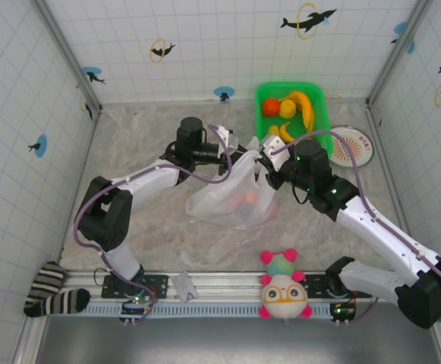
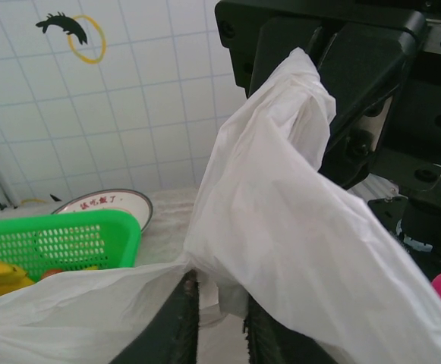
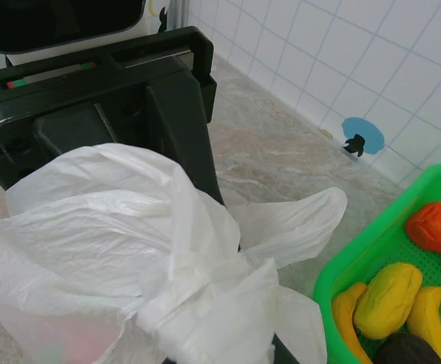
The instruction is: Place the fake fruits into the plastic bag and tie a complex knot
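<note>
I judged it the tying step: my left tool (image 2: 218, 302) was closing on a strap and my right tool (image 1: 269, 174) pinched a strap of the plastic bag (image 1: 224, 201), lying mid-surface (image 1: 140, 129) with fruits (image 1: 244, 202) inside, so next the straps needed crossing.

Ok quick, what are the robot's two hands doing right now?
Left hand: slightly open, closing on the bag.
Right hand: closed, gripping the bag's bunched top.

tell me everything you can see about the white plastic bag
The thin white semi-translucent plastic bag sits crumpled on the grey marbled table, its top held up between both arms. Faint reddish shapes show through it. The right end effector pinches a bunched part; film drapes over the left end effector.
</note>
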